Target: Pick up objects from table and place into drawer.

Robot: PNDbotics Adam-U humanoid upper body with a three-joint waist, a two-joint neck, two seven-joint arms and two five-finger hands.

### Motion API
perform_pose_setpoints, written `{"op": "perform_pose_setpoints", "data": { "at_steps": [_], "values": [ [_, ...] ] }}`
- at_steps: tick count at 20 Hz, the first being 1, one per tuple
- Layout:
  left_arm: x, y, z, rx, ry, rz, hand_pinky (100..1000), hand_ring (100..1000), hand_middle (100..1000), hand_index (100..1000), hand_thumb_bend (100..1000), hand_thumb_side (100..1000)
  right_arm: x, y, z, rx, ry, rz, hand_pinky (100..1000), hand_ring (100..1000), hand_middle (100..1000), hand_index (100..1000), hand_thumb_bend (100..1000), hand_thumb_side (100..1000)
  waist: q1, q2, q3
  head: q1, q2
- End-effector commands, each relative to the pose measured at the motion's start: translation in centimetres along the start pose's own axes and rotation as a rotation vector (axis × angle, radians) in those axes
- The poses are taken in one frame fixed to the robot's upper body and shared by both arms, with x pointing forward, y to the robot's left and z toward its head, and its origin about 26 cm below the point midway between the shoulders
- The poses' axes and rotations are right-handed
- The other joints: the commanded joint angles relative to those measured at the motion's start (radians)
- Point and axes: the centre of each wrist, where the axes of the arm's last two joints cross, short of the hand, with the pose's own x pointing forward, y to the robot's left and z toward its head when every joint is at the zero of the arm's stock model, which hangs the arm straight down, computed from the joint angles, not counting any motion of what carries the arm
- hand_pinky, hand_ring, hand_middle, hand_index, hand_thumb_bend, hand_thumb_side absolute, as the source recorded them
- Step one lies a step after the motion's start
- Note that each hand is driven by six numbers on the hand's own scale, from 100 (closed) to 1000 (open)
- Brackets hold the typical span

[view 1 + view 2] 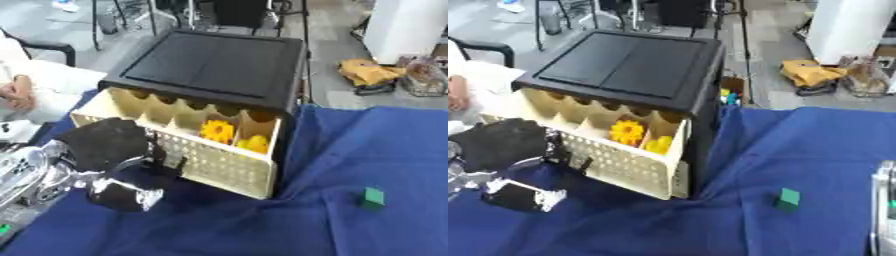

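Green block on blue-clothed counter, near right, well apart from open drawer holding yellow pieces. Left hand at drawer's front, fingers curled, grip unclear. Right hand barely visible. Risk: nudging drawer shut; long reach across may knock block away.

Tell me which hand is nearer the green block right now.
Right, as far as shows. The green block sits on the blue cloth; the right hand shows only at the right edge beside it. The left hand is across the table at the drawer front.
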Motion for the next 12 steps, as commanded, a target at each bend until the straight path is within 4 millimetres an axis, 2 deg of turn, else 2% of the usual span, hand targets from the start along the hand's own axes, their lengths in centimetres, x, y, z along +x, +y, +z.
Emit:
{"op": "perform_pose_setpoints", "data": {
  "at_steps": [1, 2, 3, 4, 6, 9, 12],
  "values": [
    [-0.26, 0.36, 0.33, 0.01, -0.016, 0.015, 100, 100, 118, 533, 100, 836, 0.32, 0.09, -0.61, -0.034, -0.034, -0.018, 680, 717, 565, 702, 100, 1000, 0.001, -0.018, 0.002, 0.002, 0.005],
    [-0.29, 0.39, 0.35, 0.014, -0.021, 0.025, 100, 105, 153, 580, 100, 886, 0.31, 0.08, -0.61, -0.033, -0.034, -0.017, 680, 717, 565, 702, 100, 1000, 0.001, -0.018, 0.002, 0.001, 0.006],
    [-0.35, 0.45, 0.38, 0.019, -0.026, 0.033, 100, 186, 227, 674, 100, 969, 0.3, 0.07, -0.62, -0.033, -0.035, -0.016, 680, 717, 565, 702, 100, 1000, 0.001, -0.018, 0.002, 0.001, 0.006],
    [-0.42, 0.53, 0.42, 0.023, -0.031, 0.039, 100, 206, 264, 707, 100, 1000, 0.29, 0.06, -0.62, -0.033, -0.035, -0.015, 680, 717, 565, 702, 100, 1000, 0.001, -0.018, 0.003, 0.001, 0.007],
    [-0.62, 0.72, 0.52, 0.024, -0.041, 0.045, 100, 279, 408, 840, 100, 1000, 0.25, 0.01, -0.62, -0.032, -0.034, -0.013, 680, 718, 565, 702, 100, 1000, 0.001, -0.017, 0.005, 0.001, 0.009],
    [-0.94, 0.99, 0.72, 0.017, -0.058, 0.05, 100, 315, 462, 892, 129, 1000, 0.23, -0.02, -0.62, -0.031, -0.034, -0.011, 680, 718, 565, 702, 100, 1000, 0.002, -0.017, 0.007, -0.001, 0.009],
    [-1.16, 1.12, 0.87, 0.006, -0.063, 0.054, 100, 330, 485, 904, 128, 1000, 0.2, -0.06, -0.62, -0.032, -0.034, -0.009, 680, 718, 565, 702, 100, 1000, 0.002, -0.017, 0.008, -0.002, 0.006]
  ]
}}
